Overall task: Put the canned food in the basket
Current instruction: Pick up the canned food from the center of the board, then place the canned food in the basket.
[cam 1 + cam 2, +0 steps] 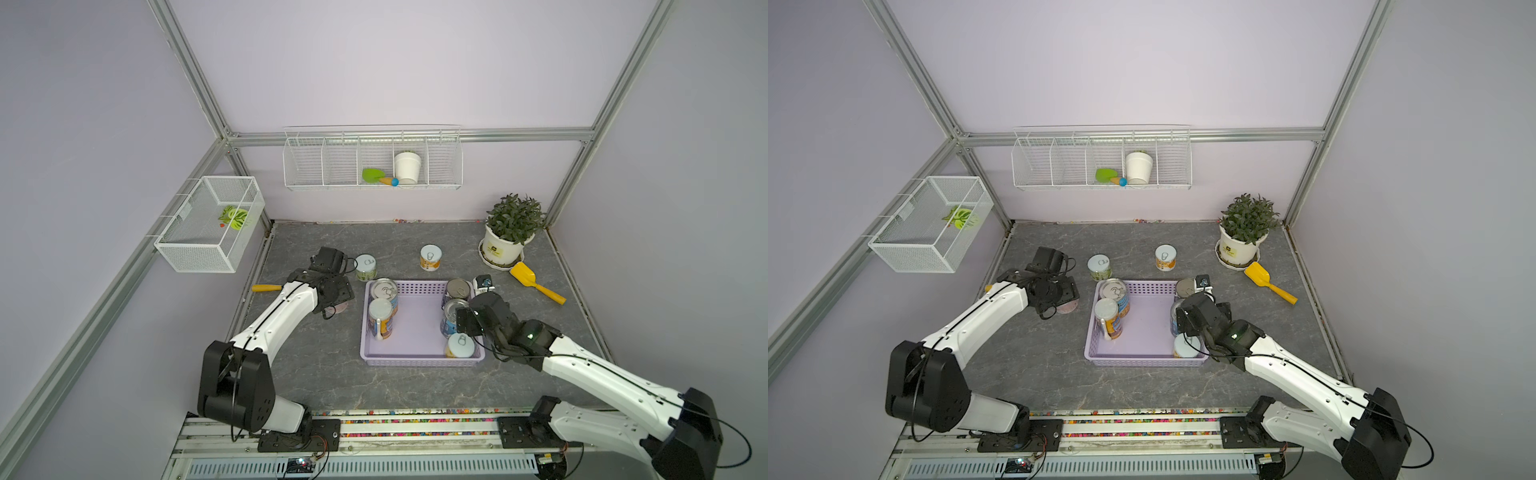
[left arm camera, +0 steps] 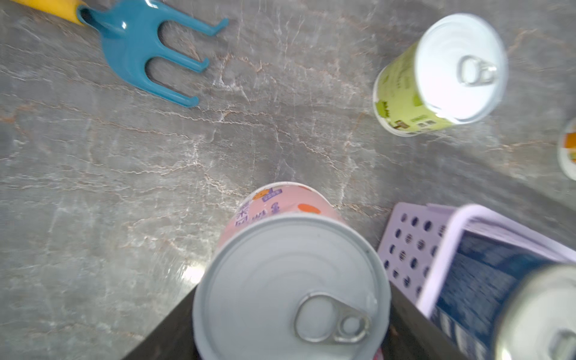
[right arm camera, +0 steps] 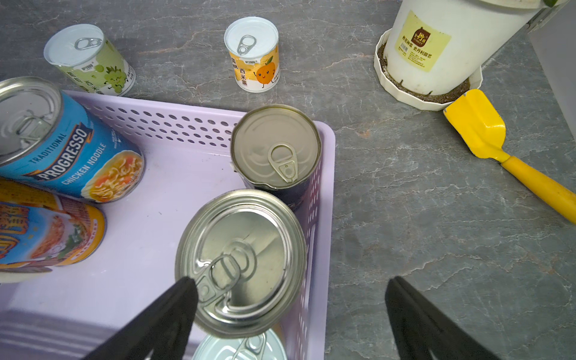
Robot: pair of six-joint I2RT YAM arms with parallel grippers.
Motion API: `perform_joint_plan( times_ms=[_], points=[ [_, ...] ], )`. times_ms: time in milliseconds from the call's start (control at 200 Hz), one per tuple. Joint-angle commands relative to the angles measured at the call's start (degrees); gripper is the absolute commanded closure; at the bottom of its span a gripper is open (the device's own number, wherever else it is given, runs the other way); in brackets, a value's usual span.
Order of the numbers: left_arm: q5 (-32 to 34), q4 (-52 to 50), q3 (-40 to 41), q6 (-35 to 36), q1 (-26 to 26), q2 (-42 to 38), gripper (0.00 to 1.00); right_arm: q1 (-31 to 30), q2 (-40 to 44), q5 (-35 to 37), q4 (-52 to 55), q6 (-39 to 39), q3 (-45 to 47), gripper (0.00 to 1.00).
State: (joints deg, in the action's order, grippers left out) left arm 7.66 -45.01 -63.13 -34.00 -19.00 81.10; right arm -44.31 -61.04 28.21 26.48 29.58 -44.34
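Pink can (image 2: 290, 280) sits just beside the basket (image 2: 408, 249), outside it, my left fingers (image 2: 162, 339) clamped on its sides. Five cans are in the basket. Green can (image 2: 436, 78) and yellow can (image 1: 430, 257) stand out on the bench (image 2: 93, 187). My right fingers (image 3: 162, 321) are spread wide, released, over a silver-topped can (image 3: 241, 265).

Risk: a low lift clips the basket wall, or the pink can lands on the blue can (image 2: 483, 280) inside.

Pink can's base is hidden, so I can't tell if it's lifted. My wrist covers most of it in both top views.

The left claw (image 2: 294, 293) clamps a pink can (image 2: 274, 202); the right claw (image 3: 291, 285) hangs wide open, both arms stretched forward
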Motion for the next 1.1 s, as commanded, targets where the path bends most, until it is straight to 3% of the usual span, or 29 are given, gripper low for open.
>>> perform_joint_plan(
  times_ms=[0,285,395,755,1095],
  points=[
    [0.1,-0.8,-2.3,0.8,-0.3,-4.6,0.36,0.3,0.7,-0.2,-0.5,0.6,-0.5,0.02],
    [-3.9,-4.4,-4.5,2.9,-1.6,-11.9,0.38,0.3,1.1,-0.7,-0.7,1.1,-0.2,0.02],
    [-8.2,-4.9,-5.7,3.8,-2.7,-13.6,0.39,0.3,1.3,-0.9,-0.7,1.5,-0.1,0.02],
    [-7.3,-11.0,-10.1,5.1,-13.0,-16.8,0.39,0.3,3.5,-1.6,-0.6,2.3,0.6,0.02],
    [-13.3,-12.4,-9.2,7.2,-19.5,-19.1,0.39,0.3,3.8,-1.7,-0.7,2.8,0.7,0.02]
  ],
)
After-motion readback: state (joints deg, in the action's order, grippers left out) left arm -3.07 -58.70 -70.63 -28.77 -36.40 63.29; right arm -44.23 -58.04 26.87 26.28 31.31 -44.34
